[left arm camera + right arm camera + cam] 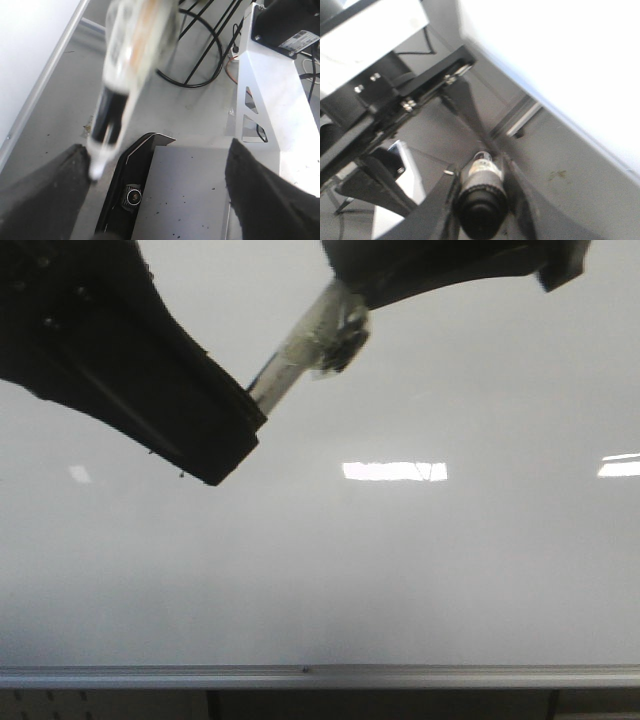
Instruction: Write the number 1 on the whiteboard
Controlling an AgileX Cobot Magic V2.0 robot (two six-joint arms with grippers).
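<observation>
The whiteboard (400, 570) fills the front view, glossy pale grey, with a silver rail (320, 676) along its lower edge. No black stroke of the number 1 shows on it. My right gripper (352, 282) at the top is shut on a tape-wrapped marker (300, 345) that slants down to the left. The right wrist view shows the marker's black end (482, 200) between the shut fingers (516, 172). My left gripper (225, 435) is open. In the left wrist view the blurred marker (117, 95) ends beside one of its wide-apart fingers (50, 200).
Bright rectangular light reflections (395, 471) lie on the board. The left wrist view shows the board's edge (30, 55), a grey metal base plate (190, 190), black cables (200, 55) and an aluminium bracket (270, 100).
</observation>
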